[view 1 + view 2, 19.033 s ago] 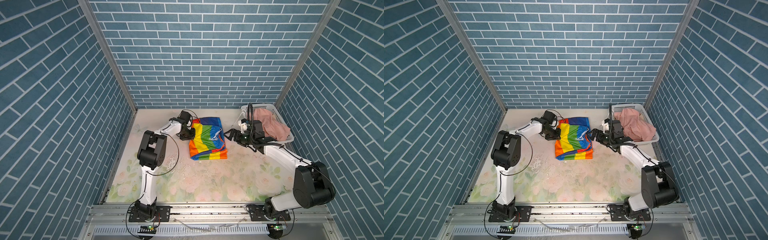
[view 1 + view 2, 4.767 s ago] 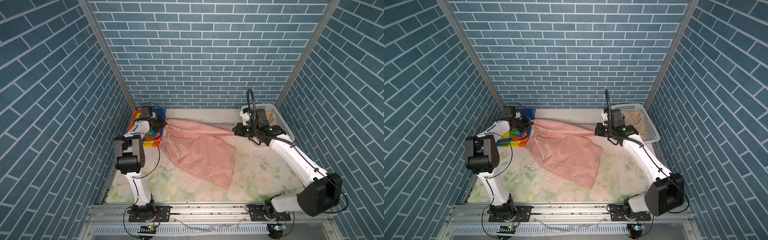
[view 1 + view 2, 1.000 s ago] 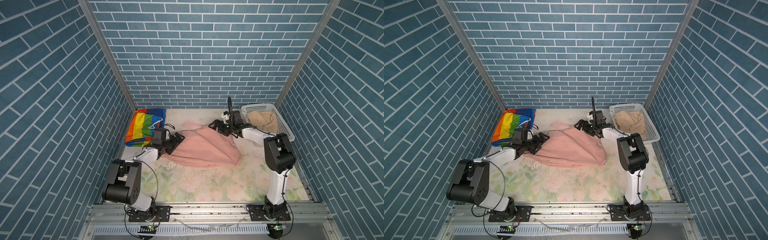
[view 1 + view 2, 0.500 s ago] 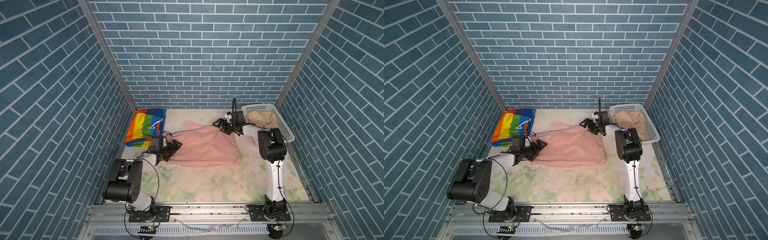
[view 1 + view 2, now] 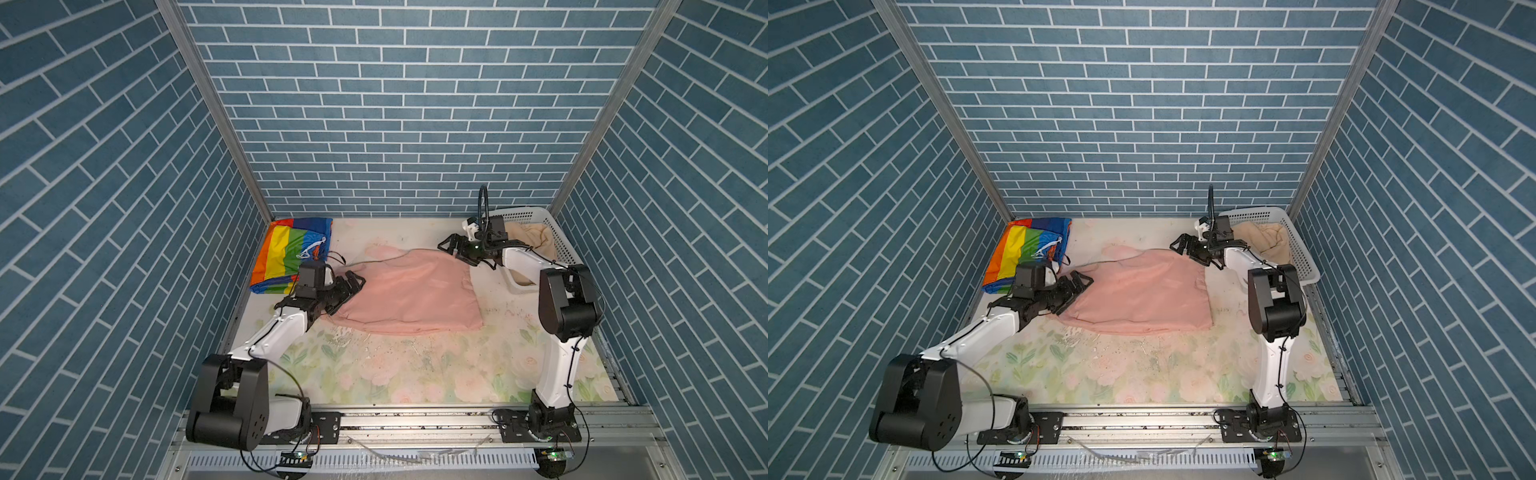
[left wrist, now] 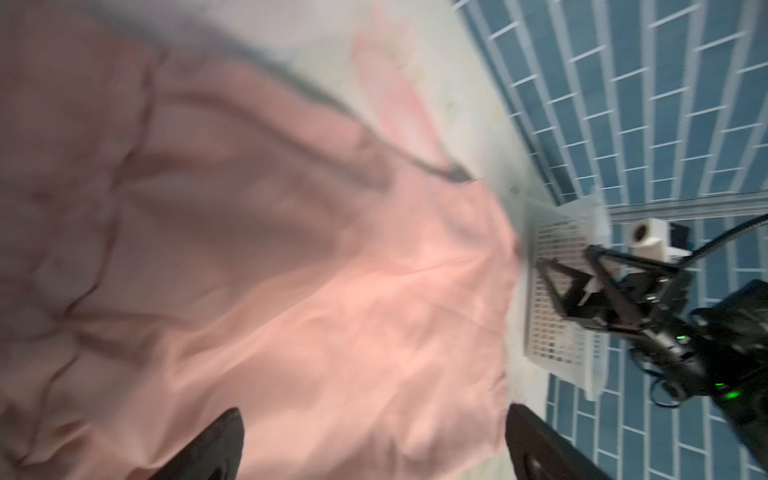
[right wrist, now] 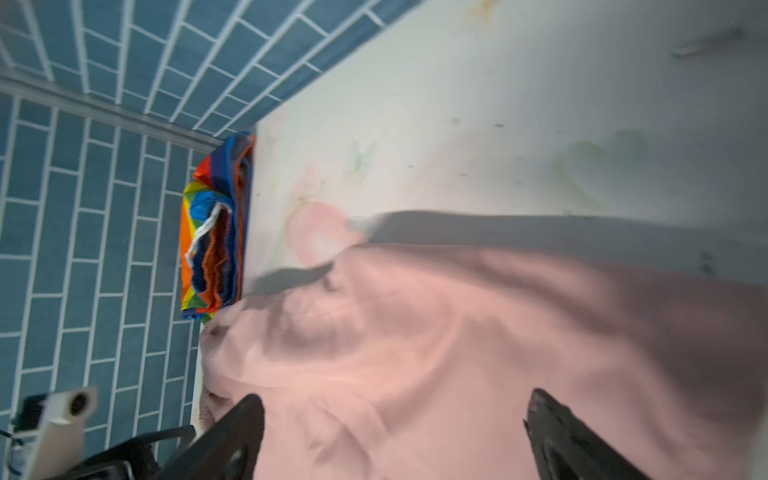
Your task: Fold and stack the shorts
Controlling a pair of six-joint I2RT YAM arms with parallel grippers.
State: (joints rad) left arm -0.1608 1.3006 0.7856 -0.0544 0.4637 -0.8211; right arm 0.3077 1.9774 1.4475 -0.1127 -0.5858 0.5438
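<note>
You cannot see the pink shorts' [image 5: 411, 297] nine-o'clock edge: the left claw [image 5: 348, 287] covers it. The rainbow shorts' [image 5: 291, 249] five-o'clock corner sits behind the left arm [image 5: 286, 328]. At two o'clock, the basket [image 5: 523, 215] wall and right arm [image 5: 519, 259] hide much of the beige shorts [image 5: 536, 237]. The left wrist view is smeared, and both wrist views' fingers [image 6: 216, 449] run off the frame.

Blurred pink shorts [image 6: 291, 291], left tool [image 6: 374, 411] spread over them — basket [image 6: 552, 332] beyond

The pink shorts [image 5: 409, 297] are seen as soft, matt, lightly creased cloth. A slight sheen is shown by the rainbow-striped shorts [image 5: 291, 253] at the far left corner of the surface [image 5: 415, 374]. The basket [image 5: 521, 214] is moulded in white perforated plastic.
</note>
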